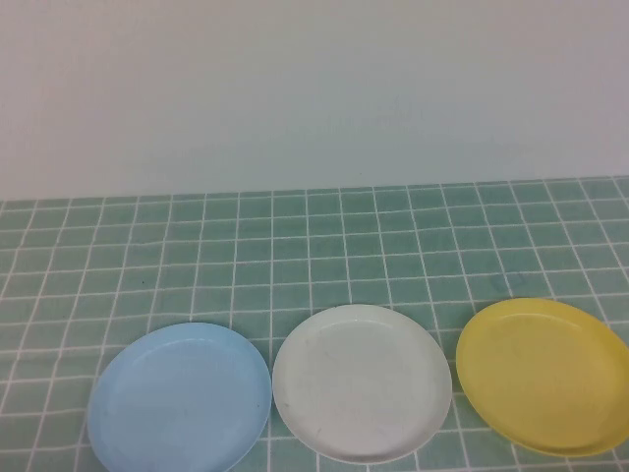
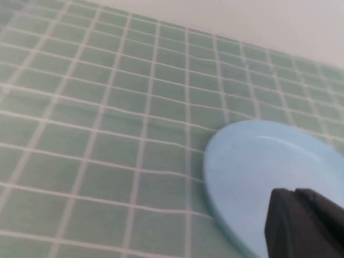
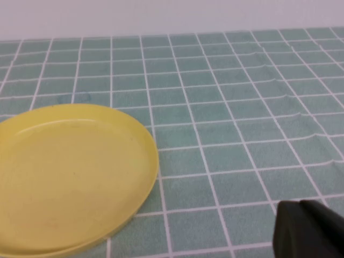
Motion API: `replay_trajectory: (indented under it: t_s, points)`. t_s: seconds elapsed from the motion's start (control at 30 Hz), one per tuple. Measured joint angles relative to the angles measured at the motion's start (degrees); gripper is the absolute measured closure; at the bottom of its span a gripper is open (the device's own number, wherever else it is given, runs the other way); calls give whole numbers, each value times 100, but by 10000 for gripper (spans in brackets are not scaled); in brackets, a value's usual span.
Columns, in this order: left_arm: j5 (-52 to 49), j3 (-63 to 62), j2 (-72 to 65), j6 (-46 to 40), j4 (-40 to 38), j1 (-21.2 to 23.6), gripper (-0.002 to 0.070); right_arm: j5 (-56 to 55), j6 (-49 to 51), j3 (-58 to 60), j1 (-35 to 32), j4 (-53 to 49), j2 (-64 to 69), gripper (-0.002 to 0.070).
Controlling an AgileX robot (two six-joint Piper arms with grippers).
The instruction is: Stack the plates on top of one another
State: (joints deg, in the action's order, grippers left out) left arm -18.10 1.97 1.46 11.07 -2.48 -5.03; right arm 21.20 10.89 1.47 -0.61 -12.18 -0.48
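Observation:
Three plates lie in a row near the front edge in the high view: light blue (image 1: 180,398) on the left, white (image 1: 362,382) in the middle, yellow (image 1: 543,374) on the right. None overlaps another. Neither gripper shows in the high view. My left gripper (image 2: 294,193) is shut and empty, raised in front of the light blue plate (image 2: 258,166). My right gripper (image 3: 299,205) is shut and empty, above the bare cloth to one side of the yellow plate (image 3: 70,172), apart from it.
A green checked tablecloth (image 1: 324,246) covers the table up to a plain white wall (image 1: 314,88) at the back. The cloth is slightly wrinkled (image 3: 301,140) near the yellow plate.

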Motion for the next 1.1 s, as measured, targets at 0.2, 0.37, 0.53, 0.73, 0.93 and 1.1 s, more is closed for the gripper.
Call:
replay_trajectory:
  t_s: [0.2,0.37,0.53,0.73,0.93,1.1]
  points:
    - [579,0,0,0,-1359,0,676,0,0,0,0,0,0,678]
    - [1517,0,0,0,-4030,0,676,0,0,0,0,0,0,678]
    - [1810,0,0,0,-4760,0,676,0,0,0,0,0,0,678]
    - [2040,0,0,0,-4760,0,675,0,0,0,0,0,0,678]
    - [2029,0,0,-198,-4747,0,676,0,0,0,0,0,0,678]
    - [2065,0,0,-318,-4747,0,676,0,0,0,0,0,0,678]
